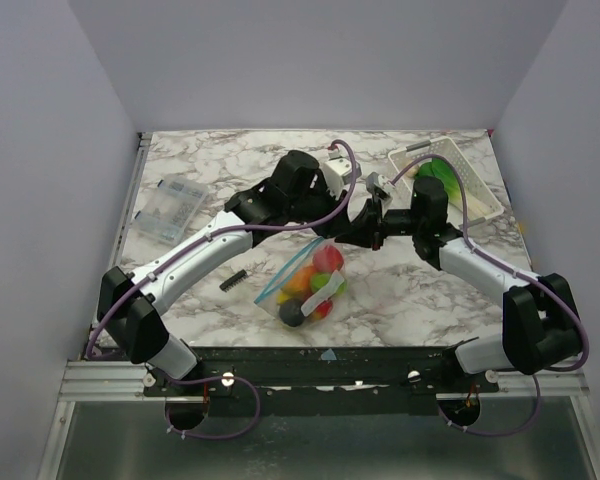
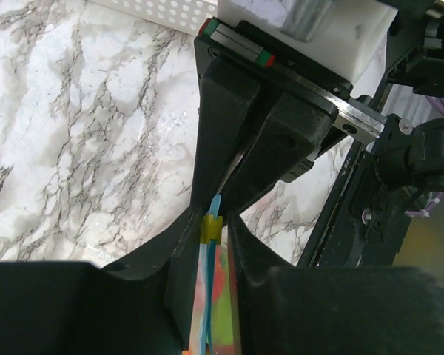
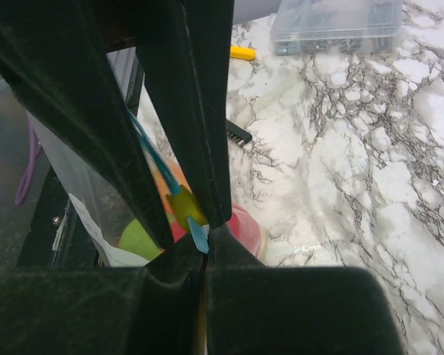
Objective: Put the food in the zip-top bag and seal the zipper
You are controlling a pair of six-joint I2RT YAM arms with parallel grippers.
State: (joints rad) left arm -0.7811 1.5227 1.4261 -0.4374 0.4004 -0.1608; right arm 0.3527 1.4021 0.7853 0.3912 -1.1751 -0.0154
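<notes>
1. Done: coloured plastic toy food (image 1: 315, 285) fills the clear floppy zip-top bag (image 1: 298, 262), near the middle of the bench's (image 1: 420, 290) front edge.
2. Remaining, seemingly: sealing. The left pincer (image 2: 211, 238) grips the yellow slider (image 2: 210, 229) of the thin teal-blue zipper (image 2: 205, 303), and the right pincer (image 3: 205, 255) clamps the strip.

Clear box (image 1: 170, 208), white basket (image 1: 483, 196), black bar (image 1: 233, 281)

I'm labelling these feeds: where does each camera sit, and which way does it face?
Top: above, behind the bases, looking down on the table; both arms show.
Left wrist: on the left arm, looking along its fingers flanking the zipper; right gripper opposite.
Right wrist: on the right arm, looking along its fingers shut on the zipper; left gripper opposite.
Shared: both wrists see the zipper.
</notes>
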